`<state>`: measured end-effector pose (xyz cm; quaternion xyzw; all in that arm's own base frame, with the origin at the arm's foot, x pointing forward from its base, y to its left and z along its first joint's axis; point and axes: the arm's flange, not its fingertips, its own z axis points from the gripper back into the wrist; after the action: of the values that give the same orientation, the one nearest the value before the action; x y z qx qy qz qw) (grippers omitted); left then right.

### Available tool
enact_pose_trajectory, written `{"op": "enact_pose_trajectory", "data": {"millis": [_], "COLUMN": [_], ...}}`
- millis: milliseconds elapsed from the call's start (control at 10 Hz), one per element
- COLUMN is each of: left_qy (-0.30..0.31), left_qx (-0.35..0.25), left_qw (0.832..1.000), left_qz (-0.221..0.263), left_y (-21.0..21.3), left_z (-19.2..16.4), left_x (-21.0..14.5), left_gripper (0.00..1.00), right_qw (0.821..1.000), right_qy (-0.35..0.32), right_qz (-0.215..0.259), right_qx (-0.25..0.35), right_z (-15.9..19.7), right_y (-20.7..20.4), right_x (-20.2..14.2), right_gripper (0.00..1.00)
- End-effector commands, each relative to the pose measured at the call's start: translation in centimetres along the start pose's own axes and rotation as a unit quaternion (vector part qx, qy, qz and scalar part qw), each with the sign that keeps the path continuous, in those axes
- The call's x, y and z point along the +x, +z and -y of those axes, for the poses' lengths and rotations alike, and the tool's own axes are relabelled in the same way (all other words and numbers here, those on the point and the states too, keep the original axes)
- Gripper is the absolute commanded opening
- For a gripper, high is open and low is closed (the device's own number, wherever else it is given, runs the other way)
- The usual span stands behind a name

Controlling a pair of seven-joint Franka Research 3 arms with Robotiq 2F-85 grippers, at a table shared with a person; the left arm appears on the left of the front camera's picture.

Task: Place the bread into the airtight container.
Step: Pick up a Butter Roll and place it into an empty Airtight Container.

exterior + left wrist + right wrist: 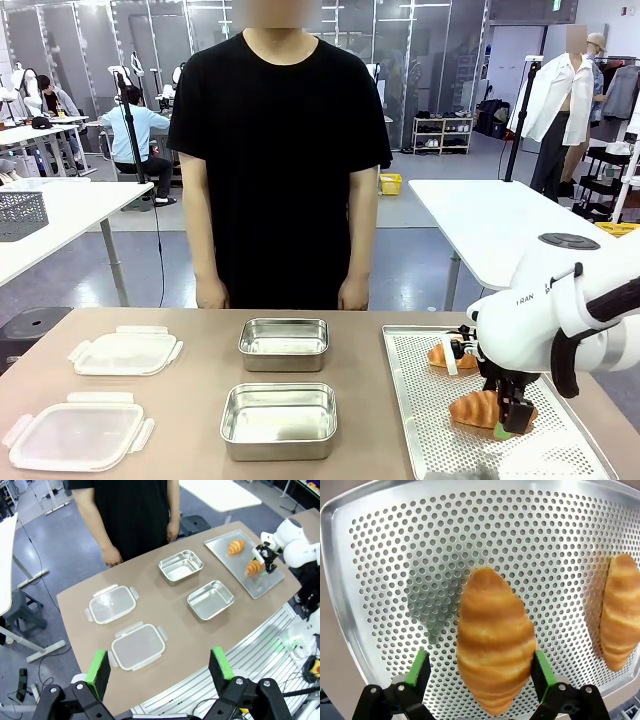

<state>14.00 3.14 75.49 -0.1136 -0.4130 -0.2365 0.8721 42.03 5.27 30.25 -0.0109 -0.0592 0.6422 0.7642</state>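
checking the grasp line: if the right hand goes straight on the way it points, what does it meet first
Likely the near croissant, between the open fingers of the right hand; under it, the perforated tray.

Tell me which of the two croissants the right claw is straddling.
The croissant nearer the robot: the right claw stands open around it. The other croissant lies beyond, untouched.

The right arm [560, 310] reaches in from the right side and bends downward. The right claw [510, 420] points down, very low, with its jaws wide apart. The left claw [160, 667] hangs high, jaws also wide apart.
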Motion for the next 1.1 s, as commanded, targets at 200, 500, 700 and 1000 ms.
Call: {"op": "enact_pose_trajectory", "data": {"millis": [200,500,700,1000], "left_qy": [-0.004,-0.004,-0.004,-0.004], "left_qx": [0.0,0.0,0.0,0.0], "left_qw": [1.0,1.0,1.0,1.0], "left_qz": [0.002,0.002,0.002,0.002], "left_y": [0.3,0.3,0.3,0.3], "left_z": [0.3,0.3,0.3,0.3], "left_x": [0.2,0.2,0.2,0.2], "left_gripper": [1.0,1.0,1.0,1.0], "right_qw": [1.0,1.0,1.0,1.0], "right_qy": [-0.003,-0.003,-0.003,-0.021], "right_qz": [-0.005,-0.007,-0.012,-0.002], "right_qx": [0.003,-0.004,-0.006,0.002], "right_z": [0.8,1.1,1.2,1.2], "right_y": [-1.9,-1.7,-1.5,1.4], "right_x": [-0.3,-0.2,-0.2,0.6], "right_gripper": [0.95,0.7,0.5,0.36]}}
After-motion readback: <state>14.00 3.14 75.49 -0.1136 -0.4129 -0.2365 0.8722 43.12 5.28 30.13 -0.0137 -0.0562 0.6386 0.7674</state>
